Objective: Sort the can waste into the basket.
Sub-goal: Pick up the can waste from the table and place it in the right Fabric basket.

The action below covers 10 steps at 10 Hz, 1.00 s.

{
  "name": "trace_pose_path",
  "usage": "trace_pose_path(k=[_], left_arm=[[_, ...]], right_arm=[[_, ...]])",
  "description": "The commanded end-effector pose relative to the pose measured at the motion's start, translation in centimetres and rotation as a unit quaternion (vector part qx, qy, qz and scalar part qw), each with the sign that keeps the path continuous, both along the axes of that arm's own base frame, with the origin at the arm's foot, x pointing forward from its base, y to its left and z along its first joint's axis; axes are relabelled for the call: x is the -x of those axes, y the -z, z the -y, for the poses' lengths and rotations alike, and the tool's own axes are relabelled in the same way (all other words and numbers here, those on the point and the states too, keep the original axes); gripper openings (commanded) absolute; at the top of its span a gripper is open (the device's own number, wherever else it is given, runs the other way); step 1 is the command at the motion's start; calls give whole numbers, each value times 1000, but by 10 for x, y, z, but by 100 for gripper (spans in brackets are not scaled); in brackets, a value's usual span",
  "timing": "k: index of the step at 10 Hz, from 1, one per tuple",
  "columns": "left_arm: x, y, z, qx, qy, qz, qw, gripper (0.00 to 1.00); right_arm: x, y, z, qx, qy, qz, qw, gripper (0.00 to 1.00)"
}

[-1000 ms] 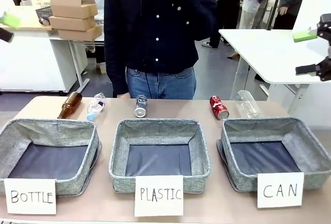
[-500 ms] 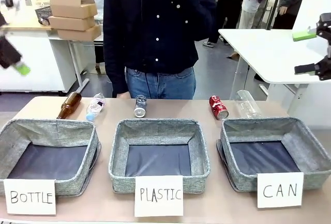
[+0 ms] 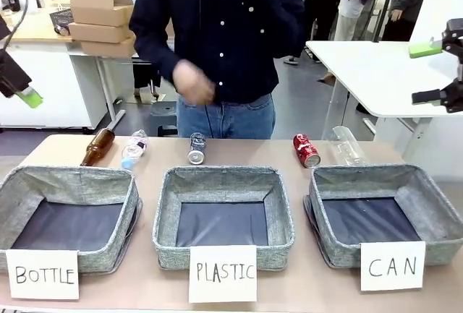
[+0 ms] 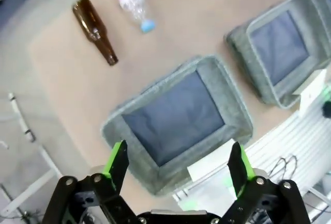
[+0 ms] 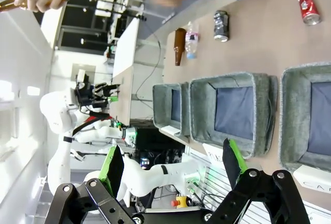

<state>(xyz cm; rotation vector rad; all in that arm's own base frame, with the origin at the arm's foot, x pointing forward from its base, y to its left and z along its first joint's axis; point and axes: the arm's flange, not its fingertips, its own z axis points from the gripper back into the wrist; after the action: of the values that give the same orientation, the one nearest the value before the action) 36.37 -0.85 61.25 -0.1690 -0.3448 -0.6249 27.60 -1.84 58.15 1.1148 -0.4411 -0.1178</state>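
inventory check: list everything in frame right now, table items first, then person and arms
Metal drink cans: 2; black-and-grey can lying behind the middle basket, red can lying behind the right basket.
Brown glass bottle: 1, lying at the table's far left.
Clear plastic bottles: 2; small blue-capped bottle beside the brown one, larger clear bottle right of the red can.
Grey fabric baskets: 3, dark lining, white paper signs, in a row along the near side; BOTTLE basket left, PLASTIC basket middle, CAN basket right.
Table: 1, tan.
Person's hand: blurred, in front of the dark shirt at the far side.
Left end effector: open, raised, holding nothing.
Right end effector: open, raised, holding nothing.
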Motion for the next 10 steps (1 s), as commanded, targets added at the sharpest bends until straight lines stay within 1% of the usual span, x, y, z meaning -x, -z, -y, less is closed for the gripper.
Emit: trace_pose_path(k=[1, 2, 3, 4, 5, 6, 7, 8, 9, 10], left_arm=[[-40, 2, -3, 58, -10, -13, 998, 100], [-62, 11, -7, 56, -28, -20, 998, 100], [-83, 23, -7, 71, -28, -37, 996, 100], [-94, 31, -6, 79, -24, -62, 995, 100], [-93, 35, -4, 78, -43, -96, 991, 100], [-80, 38, -7, 61, -30, -45, 997, 100], [-46, 15, -13, 95, 13, -45, 994, 100], [16, -19, -17, 115, 55, 13, 992, 100], [98, -50, -17, 118, 104, 95, 983, 100], [193, -70, -19, 136, 150, 181, 962, 100]], right_arm=[[-3, -1, -1, -5, -7, 15, 1000, 100], [-3, -1, -1, -5, -7, 15, 1000, 100], [-3, -1, -1, -5, -7, 15, 1000, 100], [-3, -1, -1, -5, -7, 15, 1000, 100], [-3, -1, -1, -5, -7, 15, 1000, 100], [-3, -1, -1, -5, -7, 15, 1000, 100], [-3, -1, -1, -5, -7, 15, 1000, 100], [-3, -1, -1, -5, -7, 15, 1000, 100], [-3, -1, -1, -5, -7, 15, 1000, 100], [-3, -1, -1, -5, -7, 15, 1000, 100]])
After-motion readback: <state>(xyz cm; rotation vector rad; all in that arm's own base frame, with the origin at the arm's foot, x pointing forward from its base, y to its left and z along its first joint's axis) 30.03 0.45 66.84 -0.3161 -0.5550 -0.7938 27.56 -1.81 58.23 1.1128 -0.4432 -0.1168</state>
